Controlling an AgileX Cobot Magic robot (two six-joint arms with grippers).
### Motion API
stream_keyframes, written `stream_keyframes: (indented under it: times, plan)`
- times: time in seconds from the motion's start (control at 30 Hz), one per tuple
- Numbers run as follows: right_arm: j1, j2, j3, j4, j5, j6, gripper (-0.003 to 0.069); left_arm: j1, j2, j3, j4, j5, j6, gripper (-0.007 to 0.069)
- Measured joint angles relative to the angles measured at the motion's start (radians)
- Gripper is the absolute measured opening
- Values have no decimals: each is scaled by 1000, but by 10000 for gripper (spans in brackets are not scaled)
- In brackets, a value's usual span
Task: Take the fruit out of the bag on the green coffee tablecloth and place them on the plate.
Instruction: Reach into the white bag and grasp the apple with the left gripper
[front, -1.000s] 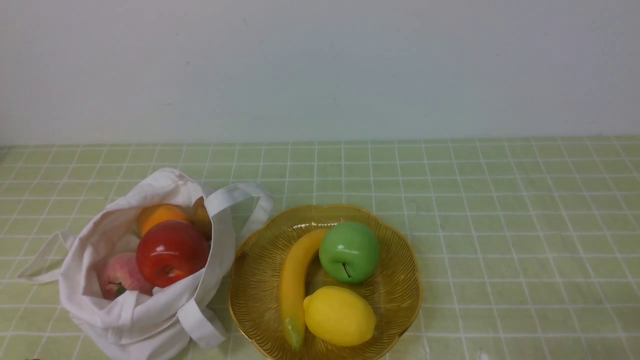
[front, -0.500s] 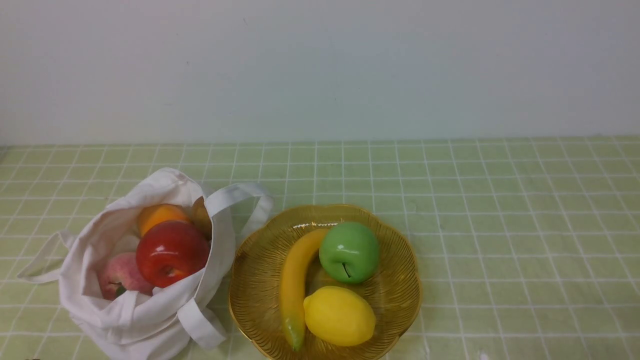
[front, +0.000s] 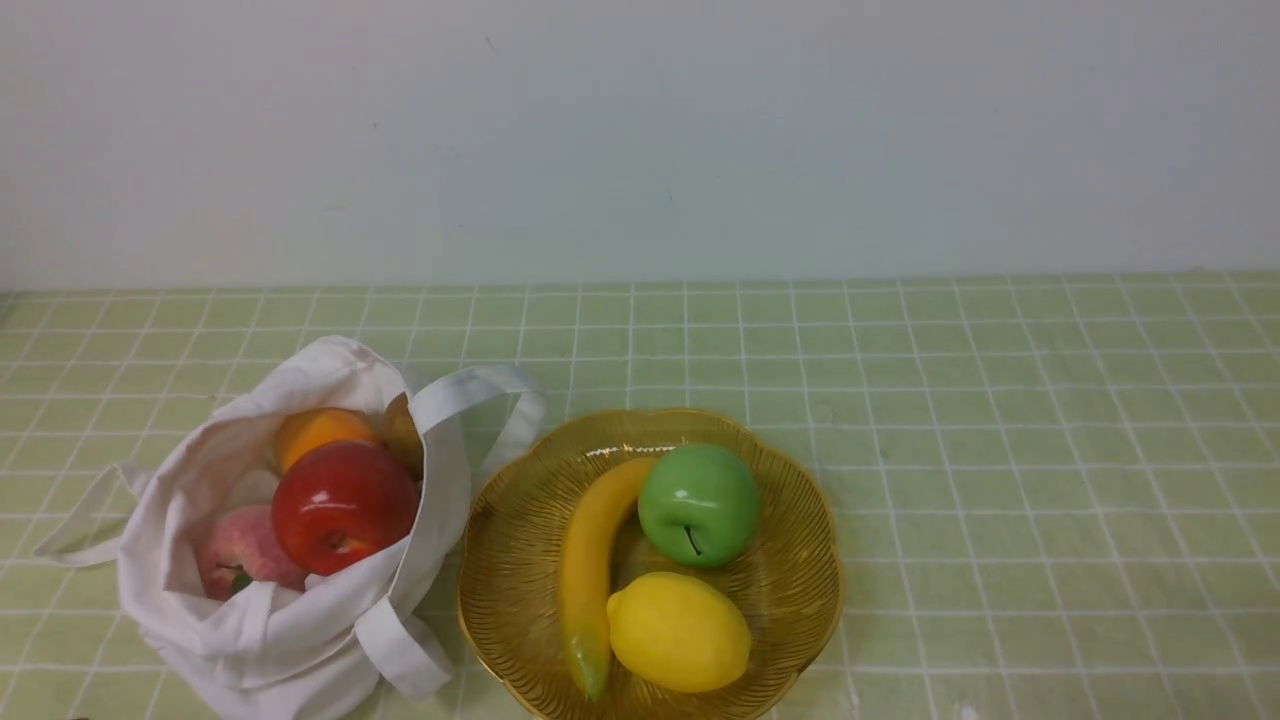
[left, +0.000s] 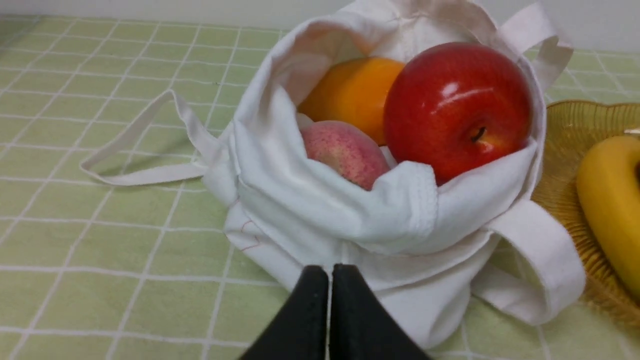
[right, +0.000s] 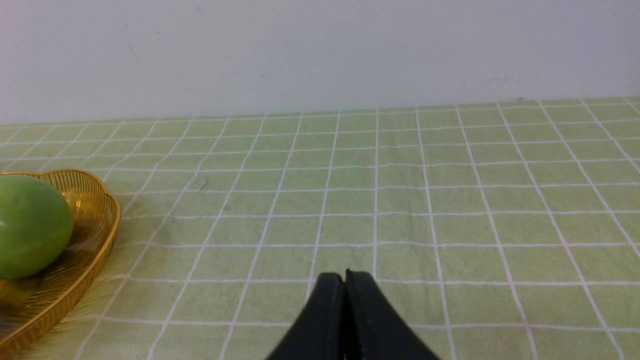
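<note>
while the left gripper (left: 328, 274) faces the bag (left: 320, 215) from close by, jaws pressed together, the right gripper (right: 345, 280), likewise closed, hangs over the green tablecloth (right: 450, 200) near the plate (right: 107, 220); red apple (left: 457, 107), orange (left: 350, 92) and peach (left: 342, 157) lie inside the bag.

bag (front: 262, 648) on tablecloth (front: 1000, 450); just left of plate (front: 792, 590) | in bag: apple (front: 343, 505); orange (front: 318, 430) behind; peach (front: 240, 552) left | on plate: banana (front: 588, 560) left; lemon (front: 678, 630) front

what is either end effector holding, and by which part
Nothing is held. The left end effector and the right end effector are both shut with nothing between their fingers.
</note>
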Motion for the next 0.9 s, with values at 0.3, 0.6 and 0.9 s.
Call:
stream_keyframes:
  times: [0.3, 0.6, 0.9]
  plan:
    - [0, 0, 0, 0, 0, 0, -15, 0, 0, 0, -498, 0, -168, -8]
    - [0, 0, 0, 0, 0, 0, -15, 2, 0, 0, -829, -129, -174, -8]
    - [0, 0, 0, 0, 0, 0, -15, 4, 119, -276, -872, 45, 108, -8]
